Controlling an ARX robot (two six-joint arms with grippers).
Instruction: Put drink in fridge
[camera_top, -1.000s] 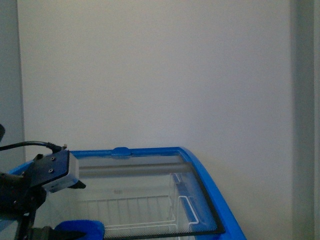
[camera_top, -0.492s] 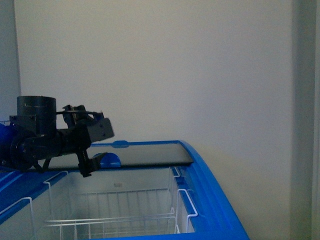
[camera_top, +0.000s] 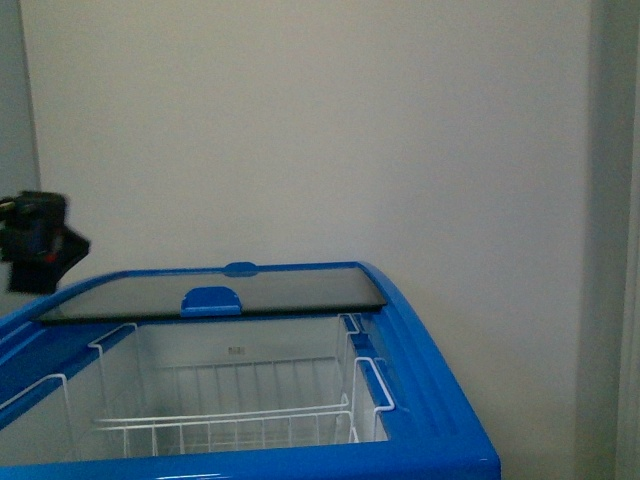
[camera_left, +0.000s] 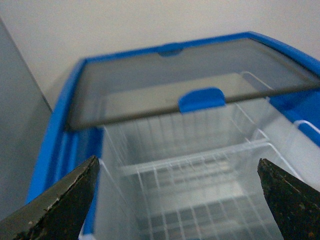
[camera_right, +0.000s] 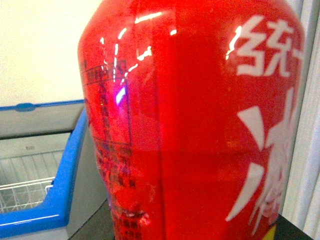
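Observation:
The drink (camera_right: 200, 125) fills the right wrist view, a red label with white characters. My right gripper is shut on it, and its fingertips show on both sides of the bottle. The fridge (camera_top: 430, 400) has a blue rim, and its glass lid (camera_top: 290, 290) with a blue handle (camera_top: 211, 300) is slid to the back. The front half is open onto white wire baskets (camera_top: 230, 420). My left gripper (camera_left: 177, 200) hangs open above that opening, with nothing between its dark fingertips (camera_left: 75, 195). In the front view a dark part of the left arm (camera_top: 35, 245) shows at the far left.
A plain white wall (camera_top: 320, 130) stands behind the fridge. There is a grey panel (camera_left: 20, 125) at its left and a pale column (camera_top: 610, 250) at the right. The fridge's blue corner (camera_right: 65, 165) lies to the drink's side, with the fridge's pale body below.
The glass lid slid from over the front opening to the back, uncovering the baskets. The left arm then drew away from the lid handle to the front view's left edge.

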